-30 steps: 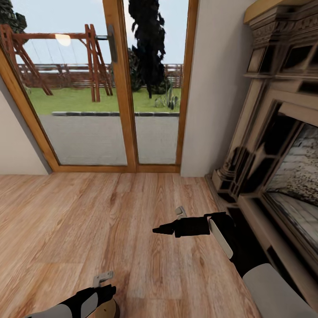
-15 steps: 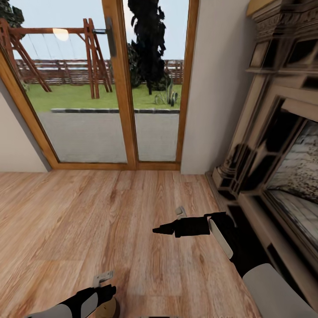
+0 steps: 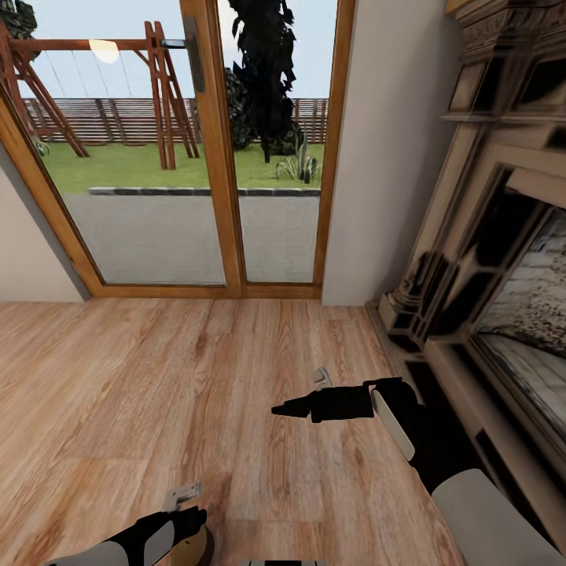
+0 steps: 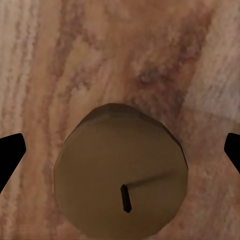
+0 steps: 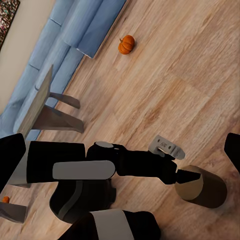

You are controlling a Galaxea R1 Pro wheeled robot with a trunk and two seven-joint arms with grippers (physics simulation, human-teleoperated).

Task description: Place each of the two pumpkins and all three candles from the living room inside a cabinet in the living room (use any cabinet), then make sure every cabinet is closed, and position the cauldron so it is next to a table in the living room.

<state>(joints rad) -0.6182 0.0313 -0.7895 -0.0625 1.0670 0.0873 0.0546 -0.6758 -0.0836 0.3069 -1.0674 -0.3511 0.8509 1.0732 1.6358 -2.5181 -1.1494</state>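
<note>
A brown candle [image 4: 121,177] with a dark wick sits under my left gripper [image 4: 120,155]. The black fingertips [image 4: 10,155] stand wide apart and floor shows between them and the candle's sides. In the head view the candle [image 3: 198,547] is at the bottom left, just below that left gripper [image 3: 189,523]. My right gripper [image 3: 277,409] hangs empty and open over the wood floor. One orange pumpkin [image 5: 126,44] lies on the floor by the sofa. The pale table [image 5: 37,102] stands beside it. The cabinet and the cauldron are out of view.
Glass doors in a wooden frame [image 3: 208,157] are straight ahead, with a garden behind. A beige stone fireplace [image 3: 487,259] lines the right side. A blue sofa [image 5: 75,25] stands beyond the table. A small orange thing [image 5: 4,199] shows near a table leg.
The whole head view has shifted slightly, so the camera moved. Both arms and the candle keep their places in the picture.
</note>
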